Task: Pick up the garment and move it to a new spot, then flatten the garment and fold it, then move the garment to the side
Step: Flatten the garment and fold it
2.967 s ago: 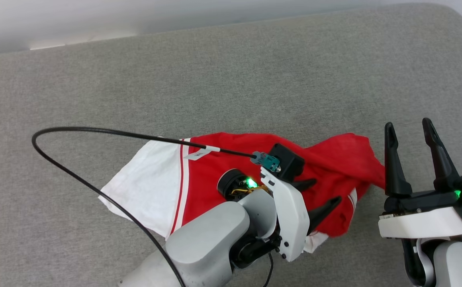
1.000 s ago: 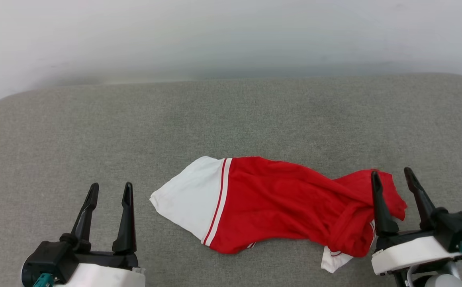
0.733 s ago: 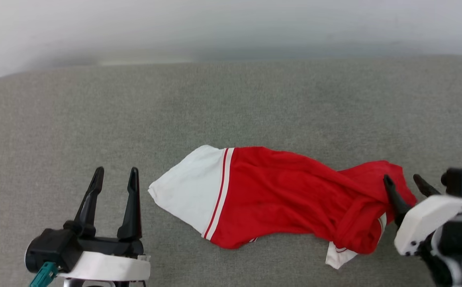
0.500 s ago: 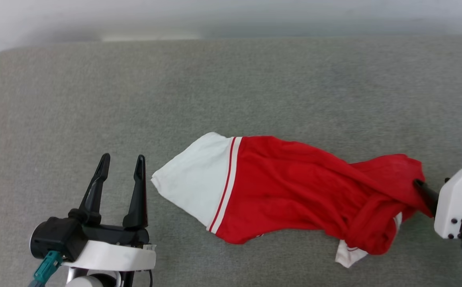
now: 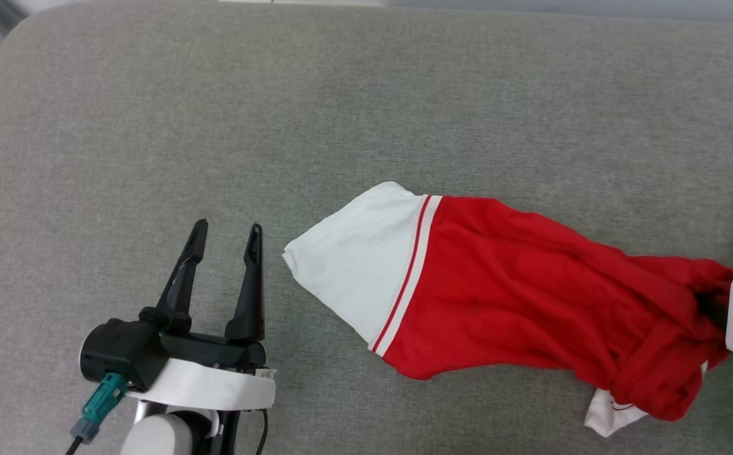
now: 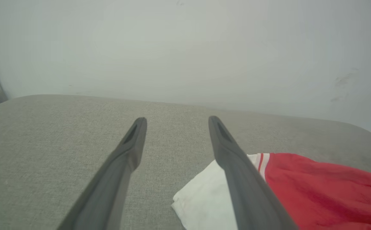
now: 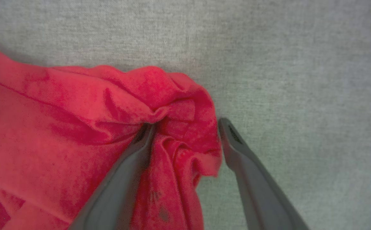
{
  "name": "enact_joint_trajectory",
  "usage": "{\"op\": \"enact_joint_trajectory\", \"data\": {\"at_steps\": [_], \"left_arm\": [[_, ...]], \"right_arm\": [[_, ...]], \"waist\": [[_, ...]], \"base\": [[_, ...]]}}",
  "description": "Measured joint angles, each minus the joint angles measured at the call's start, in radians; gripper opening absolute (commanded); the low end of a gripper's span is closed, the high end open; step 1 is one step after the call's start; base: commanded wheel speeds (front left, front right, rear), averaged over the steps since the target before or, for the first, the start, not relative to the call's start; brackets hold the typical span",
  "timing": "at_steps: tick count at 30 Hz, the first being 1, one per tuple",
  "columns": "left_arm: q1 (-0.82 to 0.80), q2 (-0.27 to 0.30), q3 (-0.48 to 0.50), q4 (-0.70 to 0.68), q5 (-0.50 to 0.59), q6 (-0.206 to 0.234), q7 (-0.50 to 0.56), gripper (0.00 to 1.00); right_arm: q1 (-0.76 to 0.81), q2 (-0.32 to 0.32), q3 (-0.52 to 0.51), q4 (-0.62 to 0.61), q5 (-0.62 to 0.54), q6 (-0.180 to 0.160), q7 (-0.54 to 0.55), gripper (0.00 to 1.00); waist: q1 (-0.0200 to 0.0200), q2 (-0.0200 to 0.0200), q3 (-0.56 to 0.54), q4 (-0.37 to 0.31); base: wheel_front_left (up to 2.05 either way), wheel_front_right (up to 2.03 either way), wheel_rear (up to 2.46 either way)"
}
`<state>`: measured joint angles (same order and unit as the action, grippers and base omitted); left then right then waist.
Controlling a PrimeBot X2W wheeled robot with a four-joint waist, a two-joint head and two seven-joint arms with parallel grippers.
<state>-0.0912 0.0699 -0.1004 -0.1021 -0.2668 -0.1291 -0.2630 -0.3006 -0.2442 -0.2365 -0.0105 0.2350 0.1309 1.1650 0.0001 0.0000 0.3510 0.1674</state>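
The garment (image 5: 531,303) is lying crumpled across the near right of the grey cushion (image 5: 215,114), its white sleeve (image 5: 354,259) pointing left. The left gripper (image 5: 227,227) is hovering just left of that sleeve, jaws spread, holding nothing. The right gripper (image 7: 186,124) is straddling the bunched red right end, jaws spread and not clamping.

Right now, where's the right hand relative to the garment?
At the head view's right edge: the right hand, open, straddles the garment's bunched red end, one finger in the folds, the other over bare grey cushion.
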Motion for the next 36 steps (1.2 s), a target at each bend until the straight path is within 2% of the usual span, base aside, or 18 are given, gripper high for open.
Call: {"op": "enact_joint_trajectory", "data": {"at_steps": [3,4,5,6,11,16,22,26,30,36], "left_arm": [[-0.002,-0.004,-0.005,0.005,-0.001,0.0,0.0,1.0],[-0.003,-0.005,-0.007,0.007,-0.002,0.0,0.0,1.0],[-0.006,-0.006,-0.007,0.009,-0.002,0.0,0.0,1.0],[-0.007,-0.007,-0.007,0.011,-0.002,0.0,0.0,1.0],[-0.007,-0.009,0.006,0.028,-0.003,0.0,0.0,1.0],[0.012,-0.011,0.019,0.025,-0.003,0.0,0.0,1.0],[0.026,-0.013,0.021,0.013,-0.003,0.0,0.0,1.0],[0.026,-0.013,0.013,0.003,-0.01,0.0,0.0,1.0],[0.015,-0.015,-0.003,0.002,-0.018,0.0,0.0,1.0],[-0.021,-0.017,-0.031,0.009,-0.027,0.0,0.0,1.0]], "right_arm": [[-0.008,-0.006,-0.001,0.034,-0.017,0.0,-0.03,1.0],[-0.008,-0.011,0.003,0.044,-0.023,0.0,-0.039,0.6],[-0.008,-0.019,0.012,0.051,-0.024,0.0,-0.05,0.15],[-0.008,-0.026,0.019,0.057,-0.025,0.0,-0.065,0.0],[-0.009,-0.057,0.063,0.065,-0.032,0.001,-0.166,0.0],[-0.03,-0.064,0.095,-0.014,-0.012,0.0,-0.245,0.0],[-0.076,-0.077,0.115,-0.152,0.012,0.0,-0.267,0.0],[-0.153,-0.088,0.142,-0.181,0.002,0.0,-0.268,0.0],[-0.286,-0.112,0.175,-0.122,-0.035,0.0,-0.301,0.0],[-0.468,-0.179,0.282,0.126,-0.101,0.0,-0.359,0.0]], "waist": [[-0.0001,0.0,0.011,0.017],[-0.0001,0.0,0.013,0.021],[-0.0001,0.0,0.014,0.024],[-0.0001,0.0,0.014,0.026],[0.0,0.0,-0.009,0.023],[0.0,0.0,-0.056,0.005],[0.0,0.0,-0.099,-0.007],[0.0,0.0,-0.086,0.012],[0.0,0.0,-0.054,0.041],[0.0,0.0,0.0,0.105]], "base": [[0.0,0.0,0.0],[0.0,0.0,0.0],[0.0,0.0,0.0],[0.0,0.0,0.0],[0.0,0.0,0.0],[0.0,0.0,0.0],[0.0,0.0,0.0],[0.0,0.0,0.0],[0.0,0.0,0.0],[0.0,0.0,0.0]]}}
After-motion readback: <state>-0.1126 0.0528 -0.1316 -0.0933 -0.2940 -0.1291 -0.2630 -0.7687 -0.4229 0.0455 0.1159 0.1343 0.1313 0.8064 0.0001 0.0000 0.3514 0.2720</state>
